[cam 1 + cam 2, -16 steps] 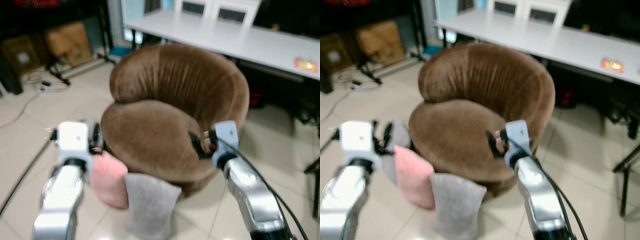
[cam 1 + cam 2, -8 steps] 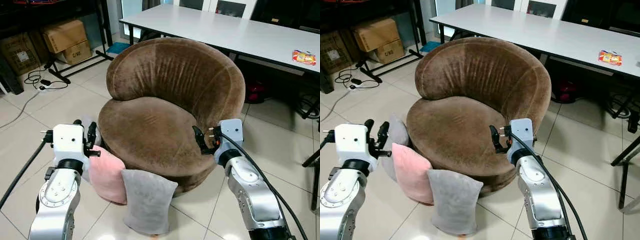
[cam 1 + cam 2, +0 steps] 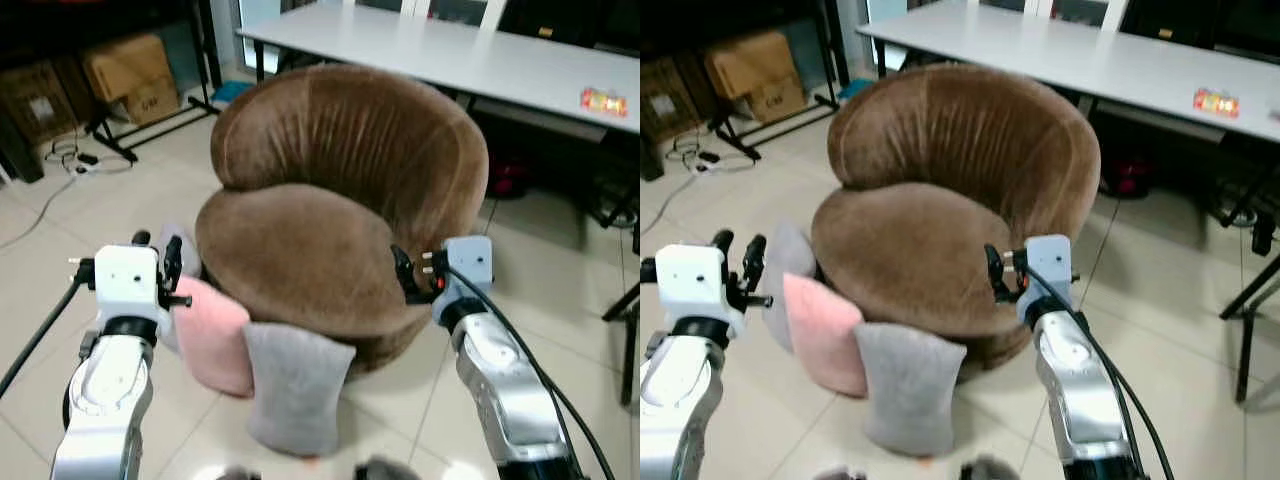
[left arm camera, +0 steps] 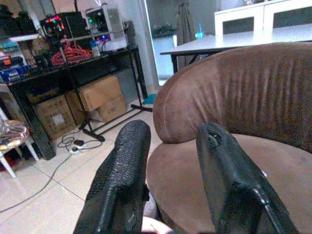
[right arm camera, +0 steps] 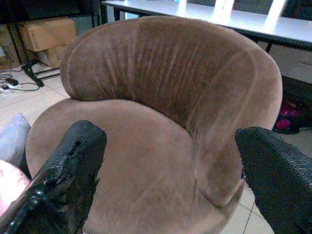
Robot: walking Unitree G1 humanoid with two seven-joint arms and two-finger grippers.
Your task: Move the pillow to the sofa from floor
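Approach step: both claws open, empty. Left claw (image 3: 158, 262) above pink pillow (image 3: 215, 335); right claw (image 3: 405, 273) at sofa (image 3: 330, 190) edge. Next, I'd guess: lower left, grip pillow.

Two silver jointed arms end in white boxy wrists, trailing black cables, each hand (image 3: 152, 262) (image 3: 402, 272) with textured black fingers (image 4: 122, 170).

Leaning upright on the tiled floor against the front of the round brown velvet sofa (image 3: 340, 200): soft pink square pillow (image 3: 213, 335), just beside and below the left gripper (image 3: 157, 250); grey square fabric pillow (image 3: 293, 385) touching its side, between both grippers; pale grey pillow (image 3: 788, 270) tucked behind the pink one.
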